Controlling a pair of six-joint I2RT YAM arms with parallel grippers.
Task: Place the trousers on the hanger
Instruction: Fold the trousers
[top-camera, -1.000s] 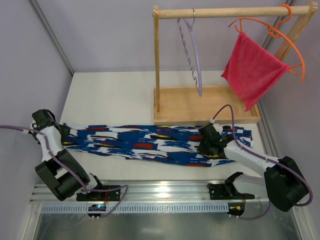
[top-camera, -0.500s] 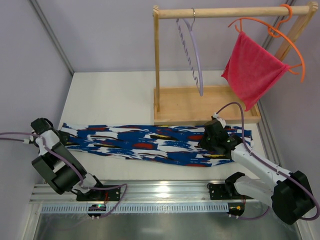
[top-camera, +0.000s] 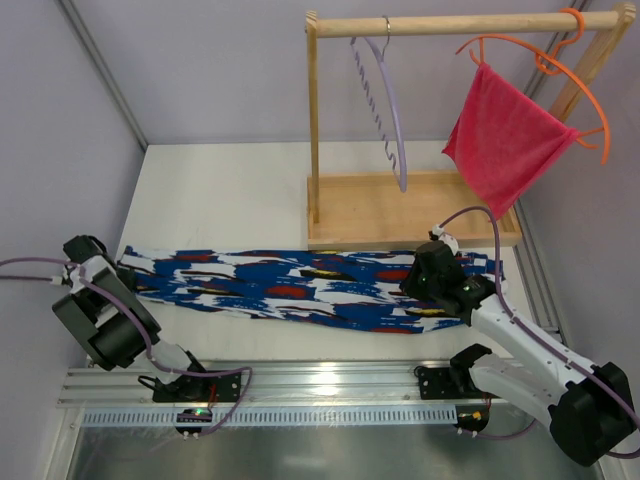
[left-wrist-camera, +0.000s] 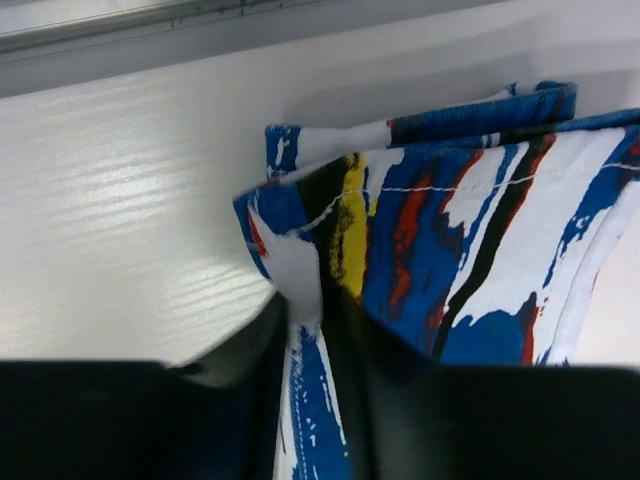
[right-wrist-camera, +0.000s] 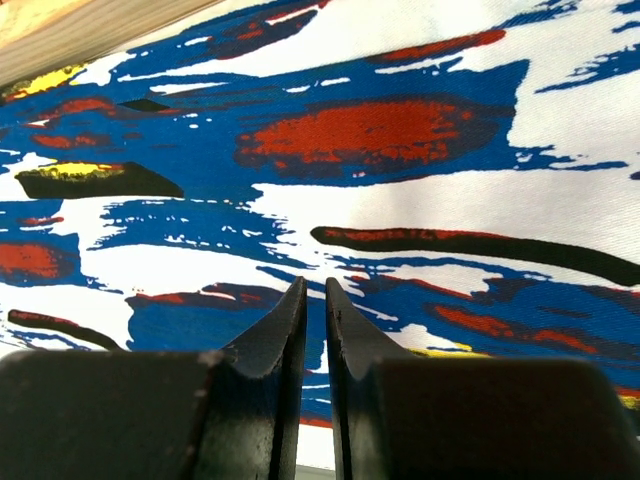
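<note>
trousers (top-camera: 300, 290): laid flat across lower tabletop (top-camera: 230, 200)
hanger (top-camera: 385, 110): hung bare, upper centre
left tool (left-wrist-camera: 308, 330): pinched on trousers' end
right tool (right-wrist-camera: 314, 300): nearly closed, grip cannot be told
remaining: lifting, draping

open table (top-camera: 220, 200) behind trousers (top-camera: 300, 290), wooden rack (top-camera: 360, 215) back right

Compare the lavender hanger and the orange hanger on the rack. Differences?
Load: the lavender hanger is bare; the orange hanger carries a pink-red cloth.
Place: in the top view, the lavender hanger hangs near the left post, the orange hanger at the right end.
Hook: the lavender hanger's is silver metal, the orange hanger's is orange.
Shared: both hang from the wooden rail.
</note>
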